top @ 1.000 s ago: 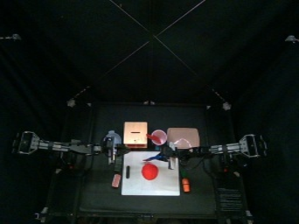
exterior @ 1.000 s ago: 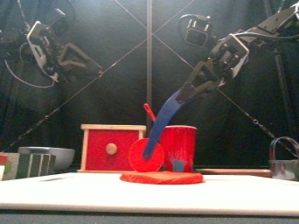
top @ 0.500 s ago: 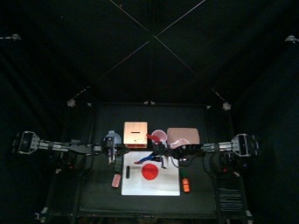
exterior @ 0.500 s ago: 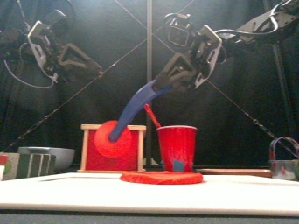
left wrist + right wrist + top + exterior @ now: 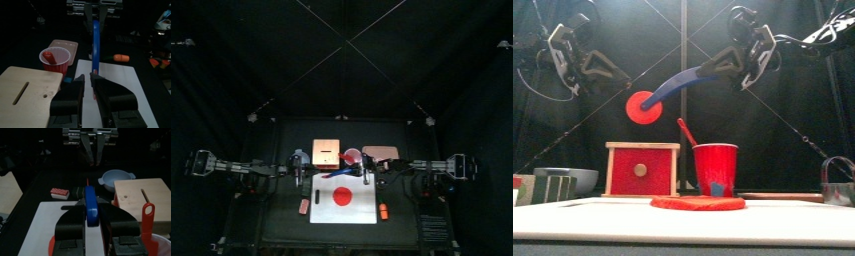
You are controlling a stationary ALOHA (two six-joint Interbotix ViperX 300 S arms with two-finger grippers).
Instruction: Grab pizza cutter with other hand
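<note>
My right gripper is shut on the dark blue handle of the pizza cutter and holds it high above the table. Its red wheel points toward the left arm. In the right wrist view the handle sits between the jaws. My left gripper hangs at the left, apart from the cutter, with its jaws a little open. In the left wrist view the cutter shows edge-on straight ahead. From above the cutter lies between both grippers.
A flat red disc lies on the white board. Behind it stand a red-fronted wooden box and a red cup with a red stick. A grey bowl is at the left. Orange pieces lie by the board.
The right gripper has lifted the cutter and swung it up and leftward; the red wheel rose from beside the cup to well above the wooden box. The left arm has stayed put.
</note>
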